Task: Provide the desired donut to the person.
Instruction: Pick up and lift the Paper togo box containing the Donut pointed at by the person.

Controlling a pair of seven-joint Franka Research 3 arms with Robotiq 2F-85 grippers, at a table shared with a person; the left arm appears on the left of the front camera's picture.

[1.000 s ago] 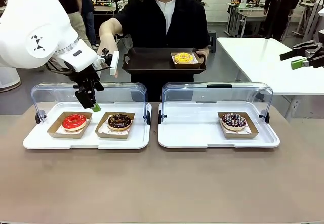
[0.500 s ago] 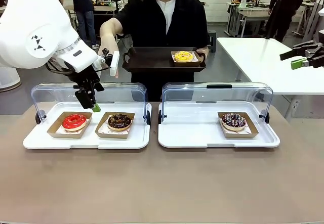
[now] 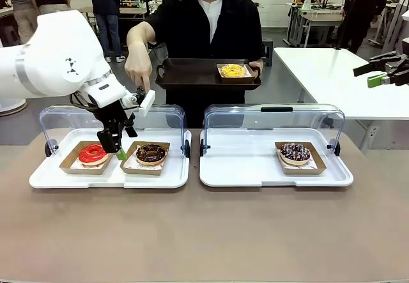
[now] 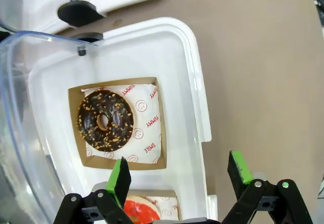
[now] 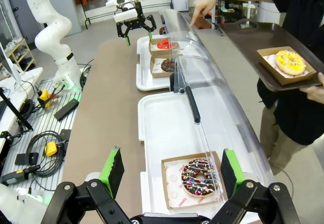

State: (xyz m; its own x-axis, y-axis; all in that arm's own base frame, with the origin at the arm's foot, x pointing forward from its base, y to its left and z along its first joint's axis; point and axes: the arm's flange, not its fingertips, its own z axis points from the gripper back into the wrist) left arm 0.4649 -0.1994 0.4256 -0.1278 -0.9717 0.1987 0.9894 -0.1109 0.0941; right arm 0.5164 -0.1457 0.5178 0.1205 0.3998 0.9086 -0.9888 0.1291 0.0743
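Across the brown surface, at its far side, the person is seen standing. A dark tray is held level in one hand, and the other hand is stretched out with a finger pointed down over the far side of the left white tray.

From the left, the left arm is bent in over that tray. The left jaws are spread wide with nothing between them, and are hung low between the red donut and the chocolate donut. In the left wrist view one green pad is seen at the edge of the red donut's box, and the other is seen against the bare surface past the tray's near rim.

Just beside the left tray lies the right white tray. Both trays are shown with their clear lids raised at the far side.

The right jaws are held high at the far right, over a white side table. They are likewise spread and empty (both green pads stand well apart in the right wrist view).

Each donut is set in its own open card box. The sprinkled donut lies alone at the right of the right tray. The yellow donut rests on the dark tray, near the hand that holds it.
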